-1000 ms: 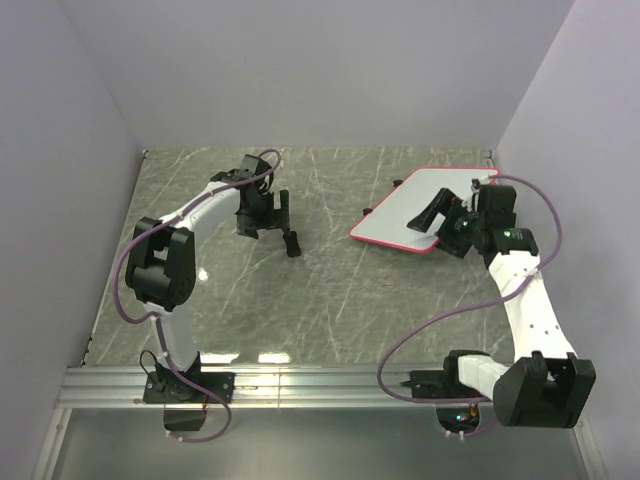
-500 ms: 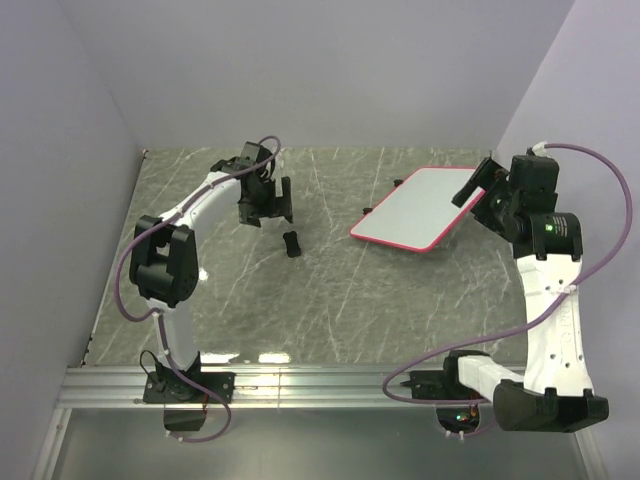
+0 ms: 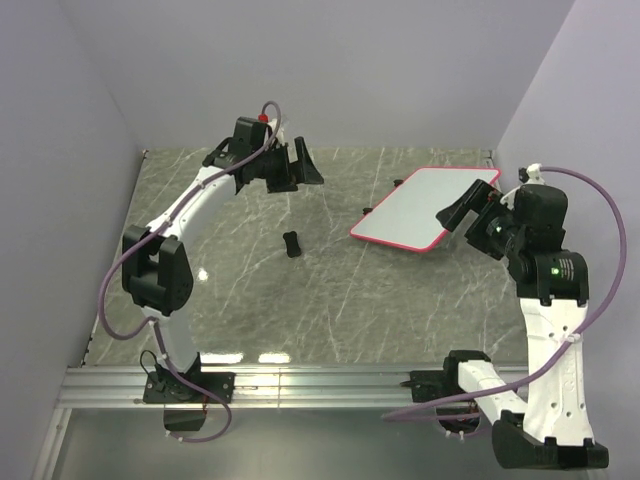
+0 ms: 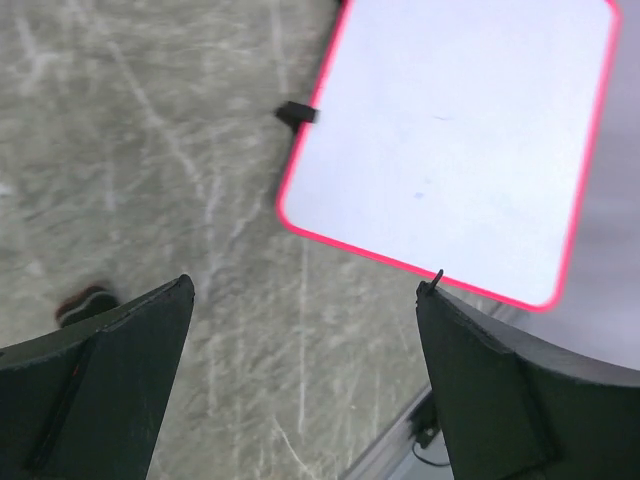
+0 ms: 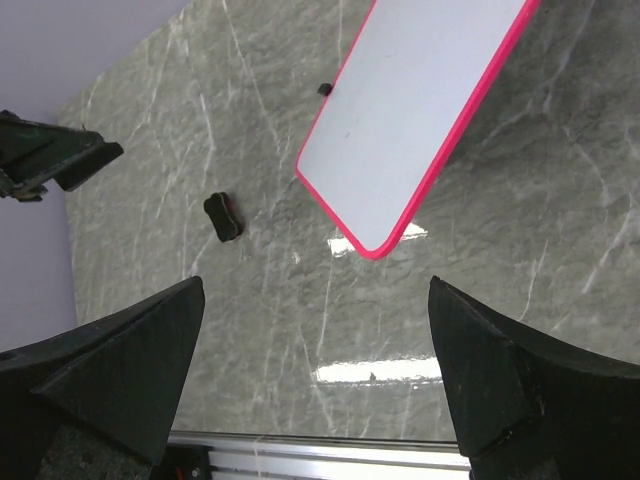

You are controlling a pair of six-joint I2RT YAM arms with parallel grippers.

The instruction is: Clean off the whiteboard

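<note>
The whiteboard (image 3: 425, 208), upper right in the top view, looks nearly clean, so little seems left to wipe. The left gripper (image 4: 305, 290) and right gripper (image 5: 316, 285) hang spread and empty, and the eraser (image 3: 291, 244) lies alone at centre.

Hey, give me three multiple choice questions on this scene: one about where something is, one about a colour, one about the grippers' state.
1. Where is the eraser relative to the whiteboard?
A. on it
B. on the table, apart from it
C. under it
2. What colour is the whiteboard's rim?
A. blue
B. green
C. red-pink
3. How are the left gripper and right gripper?
A. both open, empty
B. both shut
C. one shut on the eraser
Answers: B, bare table separates them; C, the rim shows red-pink in every view; A, both wrist views show spread fingers holding nothing.
</note>
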